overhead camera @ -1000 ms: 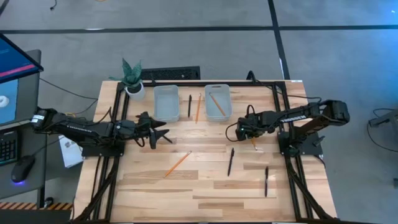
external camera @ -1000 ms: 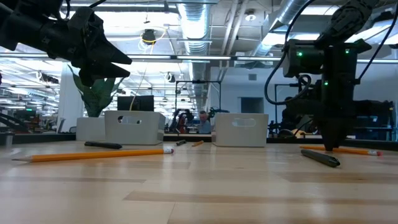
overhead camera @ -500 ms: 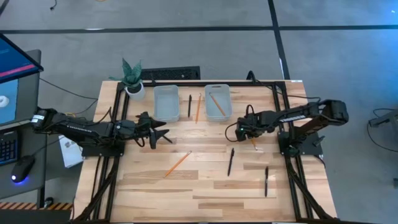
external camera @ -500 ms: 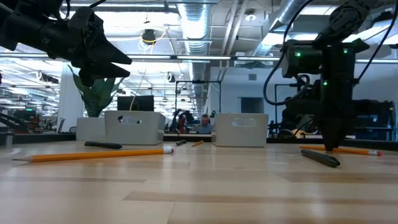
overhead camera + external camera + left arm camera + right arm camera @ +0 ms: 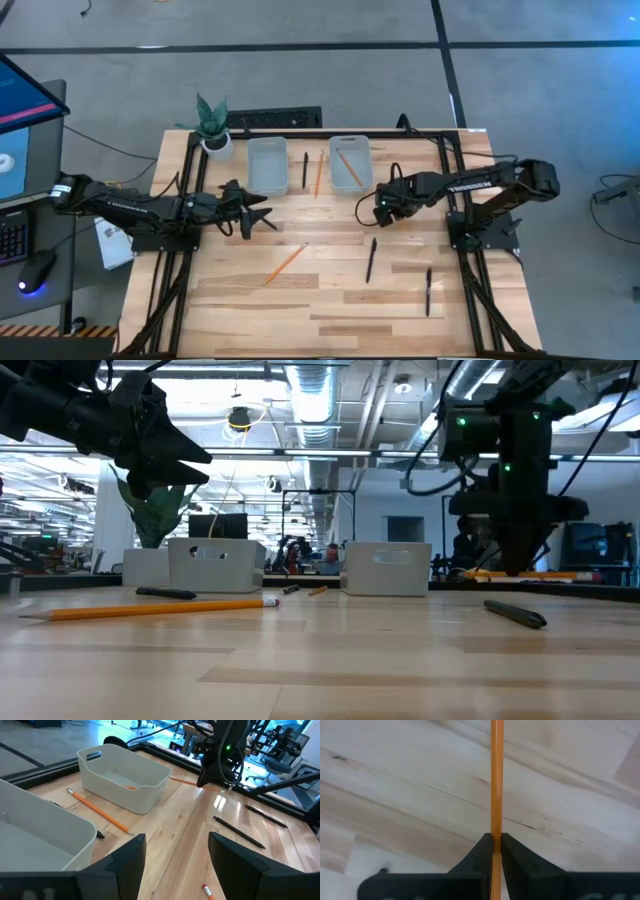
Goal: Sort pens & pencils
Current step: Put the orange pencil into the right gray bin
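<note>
Right fingers (image 5: 492, 851) pinched tight on a pencil (image 5: 496, 780), now lifted off the bench (image 5: 330, 300) and shifted left versus before; left fingers (image 5: 175, 862) gaping wide, empty, unmoved.

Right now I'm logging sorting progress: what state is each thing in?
Right gripper: shut on a pencil, lifted off the table.
Left gripper: open, empty.
Right bin: holds one pencil.
Left bin: looks empty.
Loose pencil: lying on the table.
</note>
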